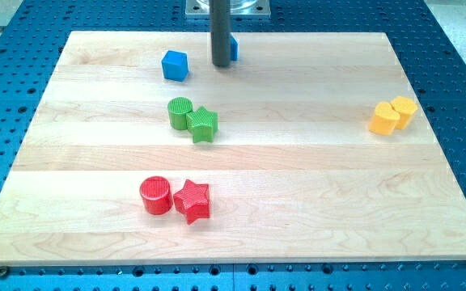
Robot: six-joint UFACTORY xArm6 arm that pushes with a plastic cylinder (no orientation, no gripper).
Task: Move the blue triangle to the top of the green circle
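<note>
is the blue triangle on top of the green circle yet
No. The blue triangle sits mostly hidden behind my tip, apart from the green circle.

rod [222,32] cut off by view's top; blue block [234,48] behind it mostly hidden, shape can't be told

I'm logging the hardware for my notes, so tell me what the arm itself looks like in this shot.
Only the end of me shows: a straight, smooth, dark grey rod, round in section, running up out of view in front of a pale metal mount at the view's top edge. No cables, markings or pincer are visible. My tip is the rod's plain, flat-cut lower end.
</note>
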